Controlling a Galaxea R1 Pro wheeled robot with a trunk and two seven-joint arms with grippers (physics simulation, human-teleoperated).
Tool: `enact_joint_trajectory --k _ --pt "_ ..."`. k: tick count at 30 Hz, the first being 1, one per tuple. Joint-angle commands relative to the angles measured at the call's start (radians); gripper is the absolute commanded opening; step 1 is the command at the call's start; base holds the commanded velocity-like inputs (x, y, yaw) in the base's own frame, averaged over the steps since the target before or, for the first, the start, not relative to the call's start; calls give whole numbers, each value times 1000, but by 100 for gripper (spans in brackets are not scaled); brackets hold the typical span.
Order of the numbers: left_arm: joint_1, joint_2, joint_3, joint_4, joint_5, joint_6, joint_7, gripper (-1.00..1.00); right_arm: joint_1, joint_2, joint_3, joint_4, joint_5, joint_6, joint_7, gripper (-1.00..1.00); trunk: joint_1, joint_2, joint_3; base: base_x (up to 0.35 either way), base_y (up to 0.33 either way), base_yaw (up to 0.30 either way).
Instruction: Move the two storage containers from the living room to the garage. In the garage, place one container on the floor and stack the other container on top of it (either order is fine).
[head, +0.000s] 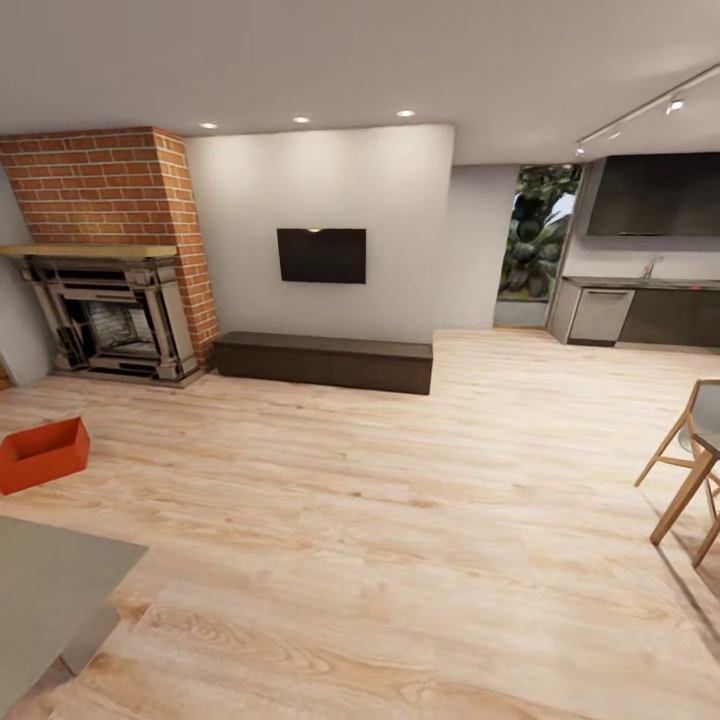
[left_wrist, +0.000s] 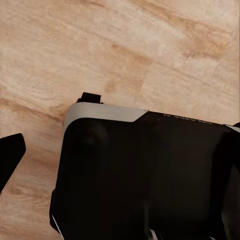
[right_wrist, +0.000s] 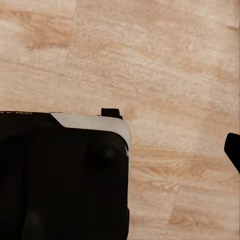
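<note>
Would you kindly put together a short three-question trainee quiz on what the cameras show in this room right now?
1. True or false: the orange-red bin sits on the wood floor.
2. What hangs on the white wall above the dark bench? A) mirror B) television C) clock
3. Fill in: the fireplace has a chimney of red ____.

Key: 1 true; 2 B; 3 brick.
</note>
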Motion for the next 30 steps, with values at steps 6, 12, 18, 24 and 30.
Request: enact_joint_trajectory --k 6,12,18,24,30 --pt "-1 0 -2 1 6 -3 1 100 -1 0 12 3 -7 -5 -2 100 1 -2 -2 323 13 0" --pt "-1 0 -2 1 6 -5 1 100 -1 -1 13 3 -3 -3 0 100 1 -2 -2 323 1 0" --pt "-1 1 -2 1 7 4 2 100 -1 -1 9 1 -4 -5 1 100 1 -2 -2 324 0 0" --pt "-1 2 -2 1 7 -4 2 100 -1 1 10 1 -3 -6 1 100 1 -2 -2 324 0 0" --pt "-1 2 -2 1 7 -6 1 100 -1 0 10 1 -3 -6 1 100 1 -2 -2 324 0 0"
